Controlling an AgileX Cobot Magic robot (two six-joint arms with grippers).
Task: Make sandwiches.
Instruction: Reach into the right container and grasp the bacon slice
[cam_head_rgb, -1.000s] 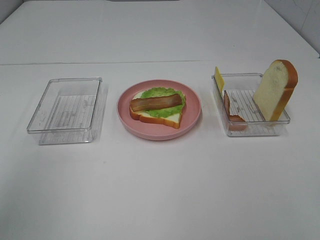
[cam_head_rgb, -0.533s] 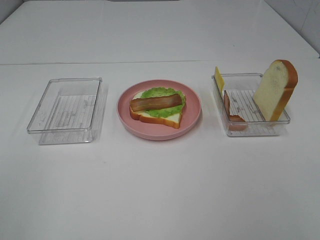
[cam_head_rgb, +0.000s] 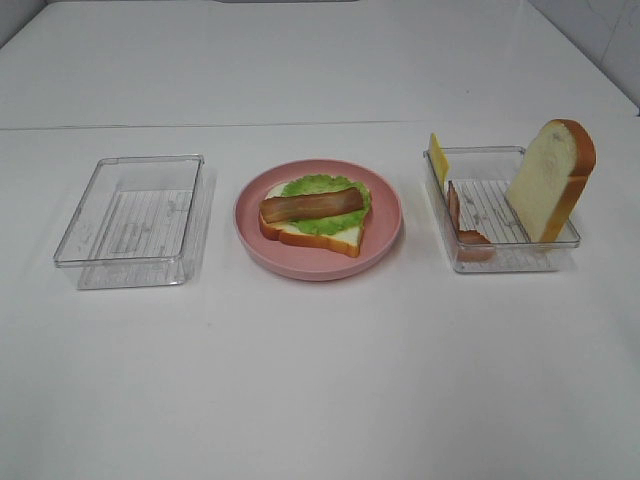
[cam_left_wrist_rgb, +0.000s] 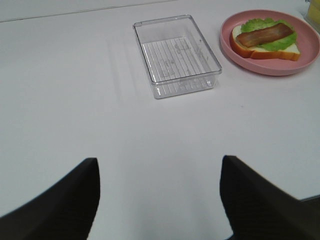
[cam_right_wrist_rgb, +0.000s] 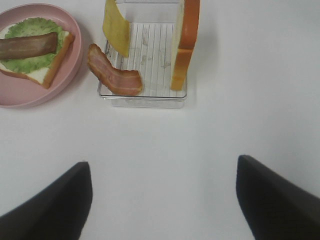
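Left gripper (cam_left_wrist_rgb: 160, 167): jaws spread wide, nothing between them, hovering over bare counter (cam_head_rgb: 320, 380). Right gripper (cam_right_wrist_rgb: 163, 165): likewise spread and carrying nothing. Neither touches any piece.

Ahead of the left gripper stands a clear tray (cam_left_wrist_rgb: 177, 55) with no food in it. Beyond it is the pink plate (cam_head_rgb: 385, 235), which carries the part-built sandwich: a bread slice (cam_head_rgb: 335, 238) lying flat, lettuce (cam_head_rgb: 320, 222) on it, and one bacon strip (cam_head_rgb: 312, 205) across the top.

Ahead of the right gripper stands the second tray (cam_right_wrist_rgb: 145, 97), just beside the plate. It holds the remaining pieces: cheese (cam_right_wrist_rgb: 116, 27) on edge at the plate-side far corner, a second bacon strip (cam_right_wrist_rgb: 112, 75) draped over the plate-side wall, and an upright bread slice (cam_right_wrist_rgb: 184, 42) leaning at the side away from the plate.

Judgement: the stack is about half done, lacking cheese and a top slice. Every outstanding piece lies straight ahead of the right gripper, so that arm is the nearer. The cheese and bread both stand on edge with their broad faces toward the tray's sides. The jaws would need to close across the thin dimension.
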